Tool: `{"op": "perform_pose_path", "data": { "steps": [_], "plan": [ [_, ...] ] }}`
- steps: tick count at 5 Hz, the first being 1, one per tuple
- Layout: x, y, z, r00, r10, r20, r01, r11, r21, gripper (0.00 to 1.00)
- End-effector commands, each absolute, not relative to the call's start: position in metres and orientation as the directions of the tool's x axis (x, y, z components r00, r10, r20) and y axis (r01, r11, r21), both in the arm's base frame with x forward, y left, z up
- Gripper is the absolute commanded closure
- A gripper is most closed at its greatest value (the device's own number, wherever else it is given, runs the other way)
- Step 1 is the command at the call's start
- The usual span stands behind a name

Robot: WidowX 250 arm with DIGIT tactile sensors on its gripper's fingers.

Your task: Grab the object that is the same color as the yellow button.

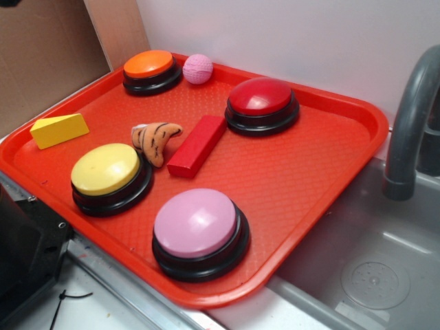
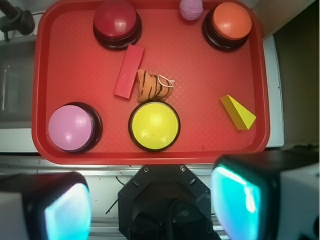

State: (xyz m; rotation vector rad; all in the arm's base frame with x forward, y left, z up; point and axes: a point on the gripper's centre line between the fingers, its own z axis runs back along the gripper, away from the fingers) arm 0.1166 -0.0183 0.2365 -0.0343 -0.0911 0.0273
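Observation:
The yellow wedge block lies on the red tray near its left edge; in the wrist view it lies at the tray's right side. The yellow button on a black base stands at the tray's front left, and shows in the wrist view at the tray's near edge. My gripper is open and empty, high above the robot base, outside the tray's near rim. Its fingers are wide apart. The gripper does not show in the exterior view.
On the tray stand a pink button, a red button and an orange button. A pink ball, a red rectangular block and a striped orange plush lie between them. A grey faucet and sink are at the right.

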Motion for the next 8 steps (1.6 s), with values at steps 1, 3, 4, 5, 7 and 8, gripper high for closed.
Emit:
{"op": "perform_pose_path", "data": {
  "steps": [1,3,4,5,7,8],
  "plan": [
    [0.117,-0.018,0.236,0.995,0.029,0.091,-0.026,0.999,-0.035,0.0],
    [0.128,0.029,0.21,0.993,0.001,0.116,0.001,1.0,-0.013,0.0],
    [0.138,0.07,0.19,0.98,-0.103,0.168,0.116,0.991,-0.071,0.0],
    [0.149,0.098,0.165,0.946,-0.253,0.203,0.262,0.965,-0.019,0.0],
    [0.17,0.137,0.116,0.808,-0.528,0.263,0.531,0.845,0.065,0.0],
    [0.175,0.139,0.103,0.76,-0.591,0.272,0.588,0.803,0.101,0.0]
  ]
}}
